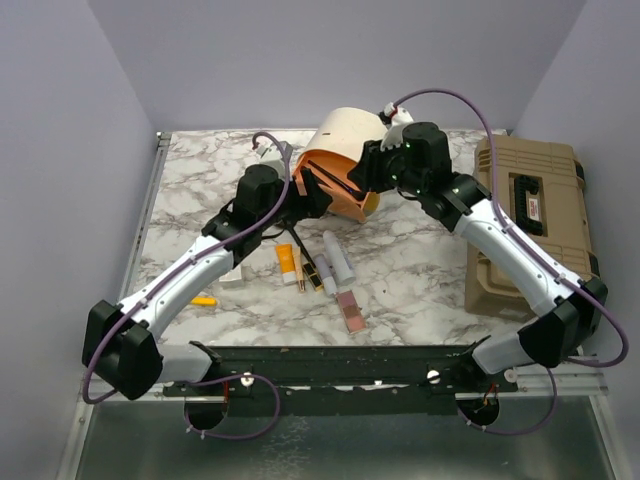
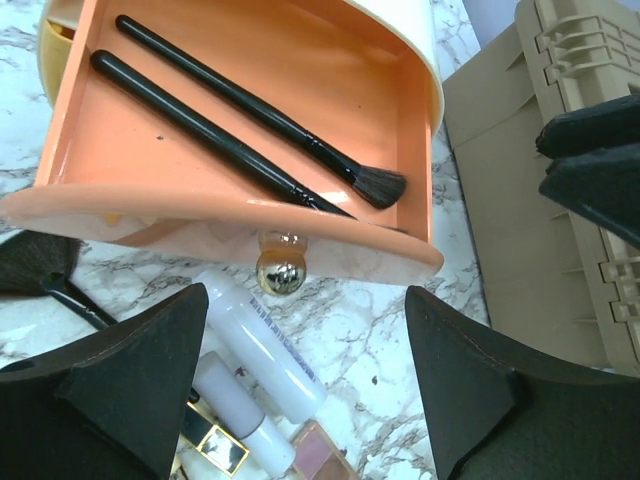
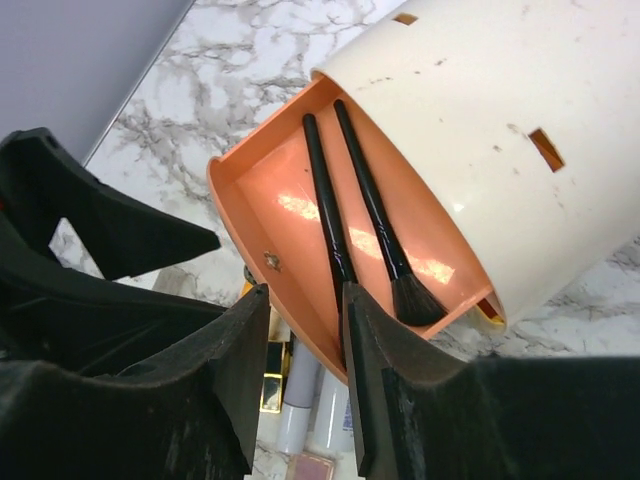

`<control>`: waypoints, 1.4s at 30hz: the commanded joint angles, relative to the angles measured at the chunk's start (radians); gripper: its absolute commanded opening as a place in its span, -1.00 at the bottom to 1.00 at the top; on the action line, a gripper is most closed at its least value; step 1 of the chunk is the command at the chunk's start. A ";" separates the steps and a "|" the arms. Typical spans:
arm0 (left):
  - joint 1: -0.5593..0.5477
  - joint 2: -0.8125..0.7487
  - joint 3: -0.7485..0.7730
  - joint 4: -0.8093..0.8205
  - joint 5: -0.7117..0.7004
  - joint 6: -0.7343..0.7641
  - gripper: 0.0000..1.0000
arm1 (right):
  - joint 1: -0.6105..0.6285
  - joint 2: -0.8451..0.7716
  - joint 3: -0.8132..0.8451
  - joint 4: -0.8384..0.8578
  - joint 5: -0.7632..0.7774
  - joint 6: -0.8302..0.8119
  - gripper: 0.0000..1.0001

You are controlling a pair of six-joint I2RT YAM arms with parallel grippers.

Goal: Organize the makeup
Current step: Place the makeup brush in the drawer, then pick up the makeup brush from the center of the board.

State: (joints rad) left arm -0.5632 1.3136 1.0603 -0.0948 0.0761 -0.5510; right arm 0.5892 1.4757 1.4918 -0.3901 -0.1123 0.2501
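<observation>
The makeup lies in a cluster on the marble table: an orange tube (image 1: pixel 287 260), gold-black lipsticks (image 1: pixel 306 272), white tubes (image 1: pixel 337 258), a pink palette (image 1: pixel 350 312) and a small white compact (image 1: pixel 232 276). The left wrist view shows the white tubes (image 2: pixel 262 347), a lipstick (image 2: pixel 216 443) and the palette (image 2: pixel 318 456) below the case's orange drawer (image 2: pixel 300 90), which holds two black brushes (image 2: pixel 250 110). My left gripper (image 1: pixel 305 190) (image 2: pixel 305 300) is wide open and empty above the tubes. My right gripper (image 1: pixel 368 178) (image 3: pixel 305 300) hovers over the drawer's front wall (image 3: pixel 290 300), jaws a narrow gap apart, holding nothing.
The cream cylindrical case (image 1: pixel 345 135) lies on its side at the back with its drawer pulled out. A tan toolbox (image 1: pixel 530 215) fills the right side. A black fan brush (image 2: pixel 40 268) lies left of the drawer. A small orange item (image 1: pixel 203 300) lies at front left.
</observation>
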 commanded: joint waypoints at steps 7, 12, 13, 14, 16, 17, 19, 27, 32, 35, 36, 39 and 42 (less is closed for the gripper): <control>-0.003 -0.190 -0.131 0.088 -0.176 -0.006 0.63 | 0.004 -0.106 -0.101 0.098 0.181 0.078 -0.04; 0.001 -0.298 -0.254 0.055 -0.499 -0.186 0.64 | 0.003 -0.136 -0.136 0.112 0.232 0.115 -0.03; 0.006 -0.310 -0.283 0.028 -0.555 -0.244 0.63 | 0.004 -0.142 -0.143 0.117 0.240 0.119 -0.03; 0.015 -0.318 -0.310 0.006 -0.578 -0.288 0.63 | 0.003 -0.149 -0.148 0.122 0.244 0.120 -0.03; 0.031 -0.315 -0.360 0.001 -0.573 -0.323 0.63 | 0.004 -0.157 -0.151 0.118 0.254 0.124 -0.02; 0.041 -0.305 -0.378 -0.004 -0.566 -0.340 0.63 | 0.004 -0.161 -0.154 0.116 0.259 0.127 -0.02; 0.062 -0.271 -0.403 -0.007 -0.547 -0.365 0.63 | 0.003 -0.169 -0.165 0.119 0.263 0.135 -0.02; 0.248 -0.076 -0.518 0.305 -0.282 -0.418 0.30 | 0.004 -0.197 -0.197 0.116 0.257 0.166 -0.02; 0.279 0.068 -0.469 0.396 -0.209 -0.367 0.27 | 0.004 -0.222 -0.231 0.115 0.267 0.177 -0.02; 0.298 0.137 -0.454 0.479 -0.151 -0.383 0.24 | 0.004 -0.227 -0.248 0.122 0.272 0.182 -0.02; 0.299 0.157 -0.448 0.500 -0.137 -0.386 0.24 | 0.003 -0.226 -0.253 0.126 0.273 0.183 -0.01; 0.307 0.225 -0.424 0.528 -0.105 -0.408 0.19 | 0.004 -0.218 -0.255 0.127 0.273 0.179 -0.01; 0.337 0.303 -0.437 0.621 -0.014 -0.462 -0.04 | 0.003 -0.204 -0.237 0.117 0.274 0.172 -0.01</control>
State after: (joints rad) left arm -0.2619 1.5291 0.6182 0.3744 -0.0772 -0.9508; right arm 0.5892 1.2659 1.2415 -0.2855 0.1341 0.4206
